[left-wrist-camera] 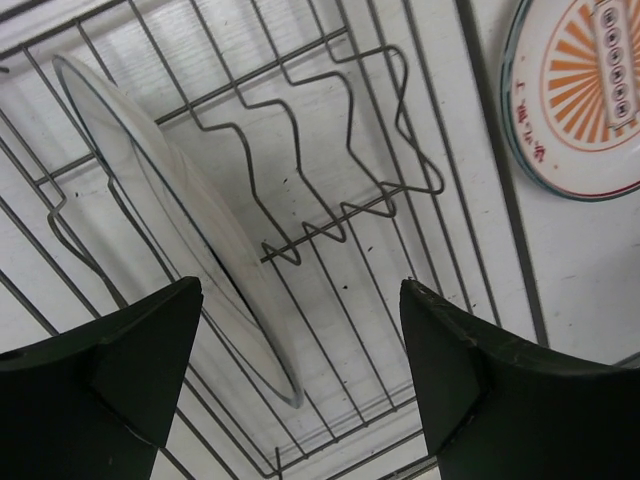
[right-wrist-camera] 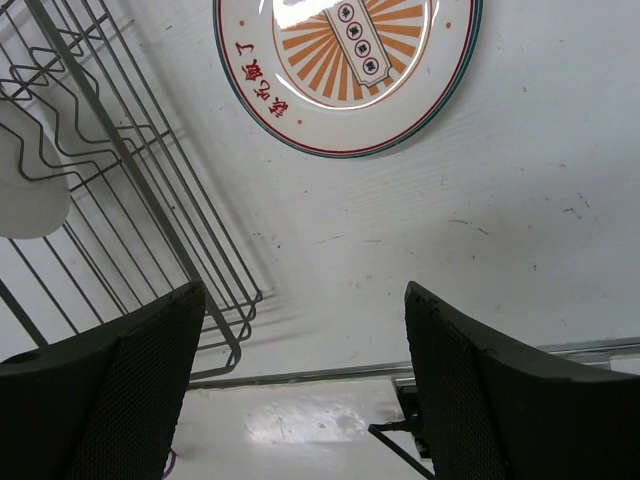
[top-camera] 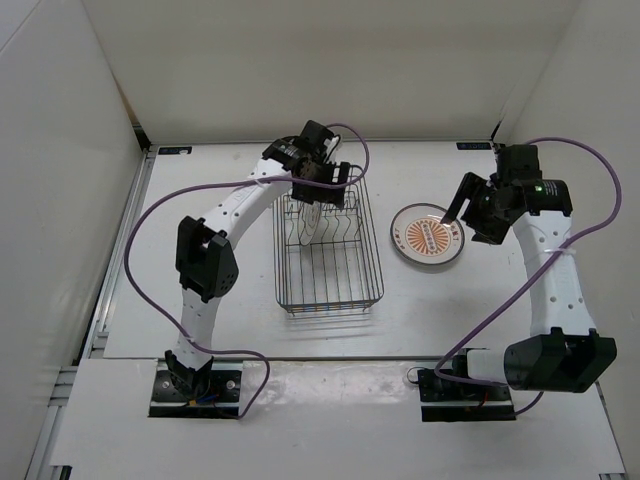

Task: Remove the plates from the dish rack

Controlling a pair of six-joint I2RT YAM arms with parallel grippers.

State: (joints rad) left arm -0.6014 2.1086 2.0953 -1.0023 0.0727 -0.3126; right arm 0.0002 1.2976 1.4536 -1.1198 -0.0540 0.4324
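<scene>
The dark wire dish rack (top-camera: pixel 330 262) stands mid-table. One white plate (top-camera: pixel 307 224) stands on edge between its prongs near the far end. It also shows in the left wrist view (left-wrist-camera: pixel 150 190). My left gripper (top-camera: pixel 327 178) hovers over the rack's far end, open and empty (left-wrist-camera: pixel 300 370), with the standing plate's rim between its fingers below. A patterned plate (top-camera: pixel 428 236) lies flat on the table right of the rack. My right gripper (top-camera: pixel 463 212) is open and empty (right-wrist-camera: pixel 305 385), above that plate's (right-wrist-camera: pixel 345 70) right edge. I see no third plate.
White walls enclose the table on the left, back and right. The rack's corner (right-wrist-camera: pixel 120 180) shows left of the right gripper. The flat plate (left-wrist-camera: pixel 585 90) lies just outside the rack's right side. Purple cables trail from both arms.
</scene>
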